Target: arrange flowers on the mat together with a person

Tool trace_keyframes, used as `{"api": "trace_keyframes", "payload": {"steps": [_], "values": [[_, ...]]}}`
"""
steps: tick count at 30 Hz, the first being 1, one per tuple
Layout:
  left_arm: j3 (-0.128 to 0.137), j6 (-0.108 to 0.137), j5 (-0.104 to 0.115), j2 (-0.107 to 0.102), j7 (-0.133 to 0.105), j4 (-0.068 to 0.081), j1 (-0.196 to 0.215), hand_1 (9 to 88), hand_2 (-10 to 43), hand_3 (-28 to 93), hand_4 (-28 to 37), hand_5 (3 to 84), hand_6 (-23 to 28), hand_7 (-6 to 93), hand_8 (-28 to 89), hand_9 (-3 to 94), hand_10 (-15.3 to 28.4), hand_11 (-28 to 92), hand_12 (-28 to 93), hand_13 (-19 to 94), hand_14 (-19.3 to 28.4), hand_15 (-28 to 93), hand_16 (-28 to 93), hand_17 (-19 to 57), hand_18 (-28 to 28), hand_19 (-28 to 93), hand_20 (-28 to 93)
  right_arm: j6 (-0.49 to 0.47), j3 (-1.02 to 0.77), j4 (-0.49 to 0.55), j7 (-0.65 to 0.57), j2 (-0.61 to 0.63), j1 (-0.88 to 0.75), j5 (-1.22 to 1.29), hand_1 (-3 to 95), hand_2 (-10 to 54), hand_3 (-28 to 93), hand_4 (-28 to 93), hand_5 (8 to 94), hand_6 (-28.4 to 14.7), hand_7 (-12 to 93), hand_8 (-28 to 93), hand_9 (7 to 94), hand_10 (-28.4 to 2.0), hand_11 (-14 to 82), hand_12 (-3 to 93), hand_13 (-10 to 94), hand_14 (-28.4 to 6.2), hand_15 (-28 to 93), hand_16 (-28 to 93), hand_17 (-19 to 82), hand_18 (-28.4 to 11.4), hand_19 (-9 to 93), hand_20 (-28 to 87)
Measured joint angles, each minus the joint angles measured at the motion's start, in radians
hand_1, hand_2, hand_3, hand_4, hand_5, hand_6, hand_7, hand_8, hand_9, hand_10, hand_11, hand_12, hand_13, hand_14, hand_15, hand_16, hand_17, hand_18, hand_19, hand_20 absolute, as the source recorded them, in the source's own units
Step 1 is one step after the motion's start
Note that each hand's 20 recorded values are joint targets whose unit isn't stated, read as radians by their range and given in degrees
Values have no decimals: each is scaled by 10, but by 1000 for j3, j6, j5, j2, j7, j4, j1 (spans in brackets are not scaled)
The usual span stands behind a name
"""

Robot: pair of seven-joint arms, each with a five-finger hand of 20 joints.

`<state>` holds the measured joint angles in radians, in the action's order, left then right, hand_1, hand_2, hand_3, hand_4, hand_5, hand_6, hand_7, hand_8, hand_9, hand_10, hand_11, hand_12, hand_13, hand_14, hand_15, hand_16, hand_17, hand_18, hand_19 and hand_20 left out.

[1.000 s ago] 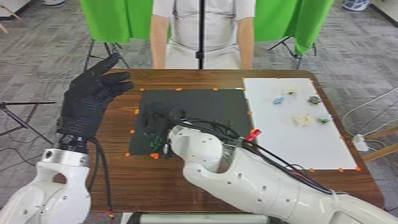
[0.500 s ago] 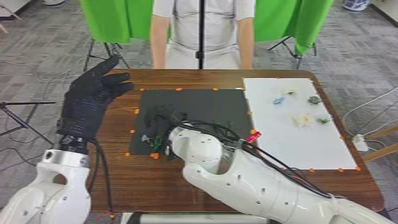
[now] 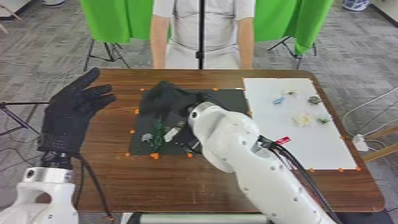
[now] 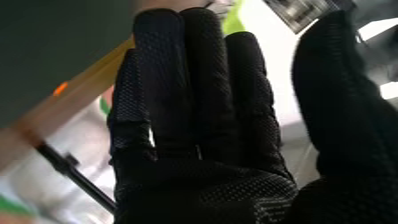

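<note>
Head view: R hand [image 3: 163,101] over dark mat [image 3: 234,99]; R wrist view: fingers [image 4: 162,75] straight.

This looks like a robotics lab: two white robot arms [image 3: 258,175] stand at the tabletop's [image 3: 160,192] near edge, green cloth [image 3: 298,20] hangs beyond its far edge, a black stand [image 3: 22,103] off its left edge, and cables [image 3: 378,97] cross the gray floor [image 3: 355,60] past its right edge.
</note>
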<state>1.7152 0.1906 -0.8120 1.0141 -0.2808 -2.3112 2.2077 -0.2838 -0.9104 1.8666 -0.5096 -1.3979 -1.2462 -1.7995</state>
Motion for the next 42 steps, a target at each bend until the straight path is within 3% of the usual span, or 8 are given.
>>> {"api": "trace_keyframes", "payload": {"steps": [3,6,9,14,18,23,31,42], "values": [[10,3,0,15,-2,-1,26,243,81,738,-221,404,100,65,-64,415,213,253,125,315,280,547,-68,-33,275,585,145,-73,-125,79,-33,-32,-59,148,336,-34,668,-275,559,11,164,-149,627,-136,227,145,551,-144,491,113,144,-191,633,192],[25,-1,-5,41,12,-2,36,238,78,741,-223,404,97,65,-64,414,212,250,126,314,280,541,-67,-36,272,575,132,-74,-233,140,-63,-36,-113,281,306,-10,680,-270,521,8,156,-144,593,-145,212,141,515,-155,469,103,128,-196,610,188],[42,-12,-8,77,39,-5,42,235,77,741,-226,406,95,64,-65,413,212,246,125,312,276,532,-67,-38,270,568,123,-34,-360,175,-61,-32,-183,426,266,24,688,-266,470,10,143,-136,549,-150,185,137,478,-164,429,99,107,-205,575,188],[47,-27,-8,116,39,-4,53,234,77,742,-228,408,95,60,-63,419,213,248,130,329,283,559,-59,-28,281,615,135,47,-530,212,64,20,-325,661,228,65,687,-263,430,-1,124,-126,524,-156,170,139,446,-173,415,111,86,-202,547,196],[60,-48,-11,131,54,-3,65,233,76,741,-229,408,94,59,-63,416,214,241,127,320,282,542,-66,-29,282,609,129,108,-609,265,195,95,-469,845,208,79,692,-264,432,0,123,-124,512,-159,154,137,427,-177,387,113,73,-199,493,188],[72,-64,-12,149,69,2,81,230,74,744,-230,409,93,58,-63,417,213,238,128,324,282,540,-59,-30,282,609,122,189,-662,298,231,130,-627,1073,195,95,689,-267,433,3,125,-124,507,-160,147,139,419,-180,369,119,68,-200,472,190],[84,-89,-12,183,102,13,88,228,72,745,-230,413,95,55,-62,418,214,242,129,320,284,540,-62,-27,284,619,123,256,-709,298,280,86,-764,1033,184,101,694,-266,437,2,125,-125,507,-161,149,140,416,-181,369,128,65,-200,466,198],[63,-85,-9,182,82,19,101,229,70,749,-230,415,88,55,-63,418,210,234,126,320,282,529,-60,-30,283,612,115,325,-759,315,301,88,-826,945,178,106,699,-266,432,5,124,-125,506,-163,151,139,413,-184,368,131,62,-199,460,203]]}}
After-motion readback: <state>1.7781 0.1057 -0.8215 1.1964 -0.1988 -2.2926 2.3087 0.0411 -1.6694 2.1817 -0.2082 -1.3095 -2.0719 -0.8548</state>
